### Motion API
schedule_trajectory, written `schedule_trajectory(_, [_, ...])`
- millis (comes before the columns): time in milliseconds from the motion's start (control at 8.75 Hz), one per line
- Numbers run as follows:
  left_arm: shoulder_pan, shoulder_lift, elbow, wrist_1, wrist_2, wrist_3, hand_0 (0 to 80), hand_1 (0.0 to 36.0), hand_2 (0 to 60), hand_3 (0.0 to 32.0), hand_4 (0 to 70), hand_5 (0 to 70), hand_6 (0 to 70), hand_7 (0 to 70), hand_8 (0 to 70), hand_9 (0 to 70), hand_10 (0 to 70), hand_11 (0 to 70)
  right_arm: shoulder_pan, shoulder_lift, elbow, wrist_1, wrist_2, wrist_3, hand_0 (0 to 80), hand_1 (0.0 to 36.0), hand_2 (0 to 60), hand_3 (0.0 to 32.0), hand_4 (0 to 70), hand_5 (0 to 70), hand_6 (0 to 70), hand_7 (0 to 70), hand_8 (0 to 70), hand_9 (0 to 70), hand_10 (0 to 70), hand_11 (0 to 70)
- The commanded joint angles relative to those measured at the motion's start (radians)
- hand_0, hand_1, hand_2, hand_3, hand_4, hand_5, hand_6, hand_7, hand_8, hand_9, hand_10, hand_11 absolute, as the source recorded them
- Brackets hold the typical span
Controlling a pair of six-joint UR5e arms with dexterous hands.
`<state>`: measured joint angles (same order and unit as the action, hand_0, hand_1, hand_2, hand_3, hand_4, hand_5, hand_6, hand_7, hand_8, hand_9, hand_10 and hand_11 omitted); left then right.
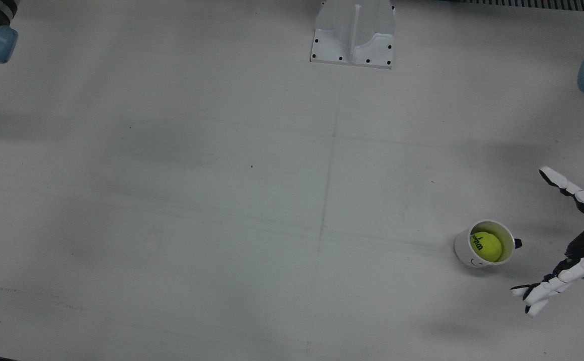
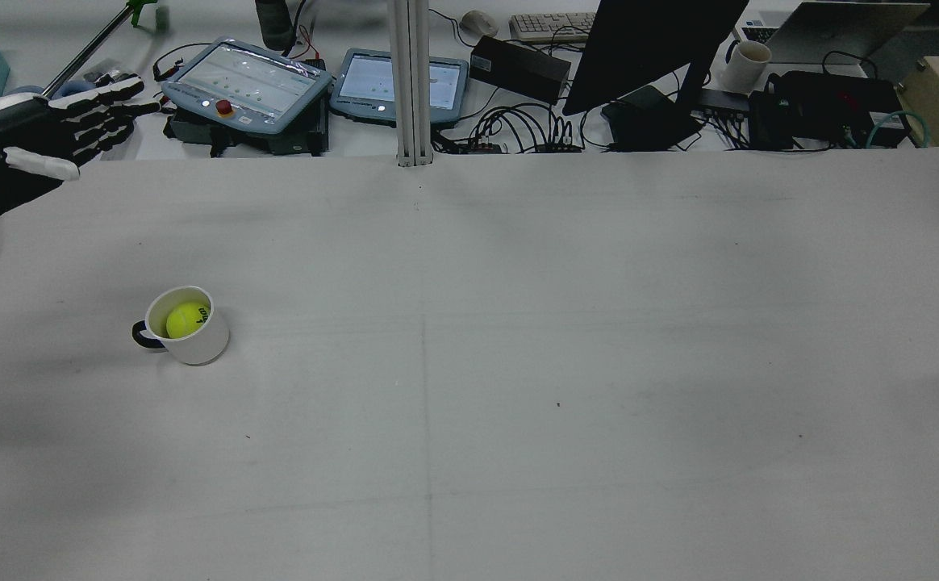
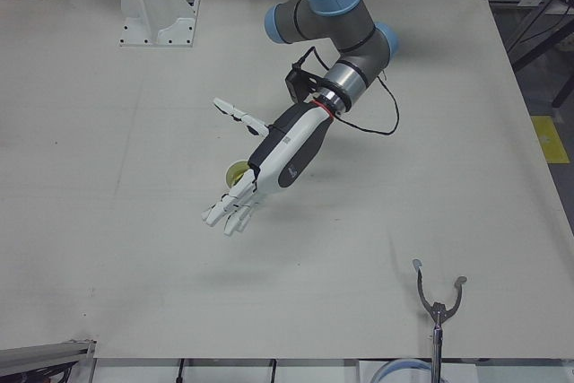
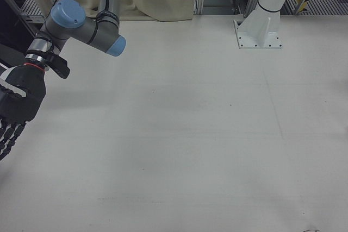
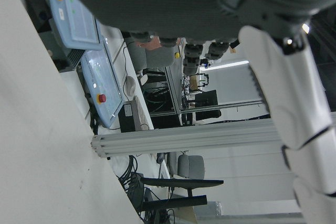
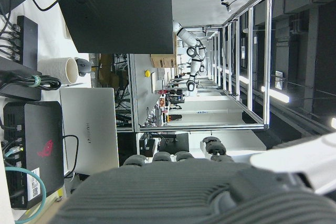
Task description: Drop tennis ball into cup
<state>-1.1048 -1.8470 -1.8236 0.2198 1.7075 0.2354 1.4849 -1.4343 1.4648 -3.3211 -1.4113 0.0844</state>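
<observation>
A yellow-green tennis ball (image 1: 486, 245) lies inside a white cup (image 1: 464, 249) with a black handle that stands upright on the table. The ball (image 2: 187, 319) in the cup (image 2: 195, 344) also shows in the rear view. My left hand (image 1: 570, 240) is open and empty, raised beside the cup; it shows in the rear view (image 2: 30, 149) and in the left-front view (image 3: 269, 163), where it hides most of the cup (image 3: 236, 170). My right hand (image 4: 16, 110) is open and empty at the right-front view's left edge, far from the cup.
A white pedestal base (image 1: 353, 37) stands at the table's back middle. Teach pendants (image 2: 248, 81), cables, a monitor (image 2: 647, 48) and a mug (image 2: 745, 64) lie beyond the table's far edge. A reaching tool (image 3: 437, 311) lies by the near edge.
</observation>
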Motion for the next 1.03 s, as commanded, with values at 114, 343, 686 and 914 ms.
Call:
schedule_trajectory(114, [-0.263, -0.092, 0.068, 0.119, 0.004, 0.024, 46.1, 14.9, 0.0, 0.0, 0.0, 0.0, 0.0, 4.5, 0.0, 0.0, 0.0, 0.0, 0.0, 0.0, -0.001, 0.0, 0.0, 0.0, 0.0, 0.0, 0.0, 0.0, 0.0, 0.0, 0.0, 0.0, 0.0, 0.0, 0.0, 0.0])
schedule_trajectory(343, [-0.341, -0.081, 0.072, 0.15, 0.007, 0.024, 46.4, 15.5, 0.0, 0.0, 0.0, 0.0, 0.0, 1.5, 0.0, 0.0, 0.0, 0.0, 0.0, 0.0, -0.001, 0.0, 0.0, 0.0, 0.0, 0.0, 0.0, 0.0, 0.0, 0.0, 0.0, 0.0, 0.0, 0.0, 0.0, 0.0])
schedule_trajectory(686, [-0.349, -0.054, 0.047, 0.184, 0.011, 0.022, 47.0, 16.9, 1.9, 0.0, 0.0, 0.0, 0.0, 1.2, 0.0, 0.0, 0.0, 0.0, 0.0, 0.0, -0.001, 0.0, 0.0, 0.0, 0.0, 0.0, 0.0, 0.0, 0.0, 0.0, 0.0, 0.0, 0.0, 0.0, 0.0, 0.0])
schedule_trajectory(914, [-0.357, -0.038, 0.043, 0.182, 0.011, 0.022, 47.3, 17.4, 1.7, 0.0, 0.0, 0.0, 0.0, 2.0, 0.0, 0.0, 0.0, 0.0, 0.0, 0.0, -0.001, 0.0, 0.0, 0.0, 0.0, 0.0, 0.0, 0.0, 0.0, 0.0, 0.0, 0.0, 0.0, 0.0, 0.0, 0.0])
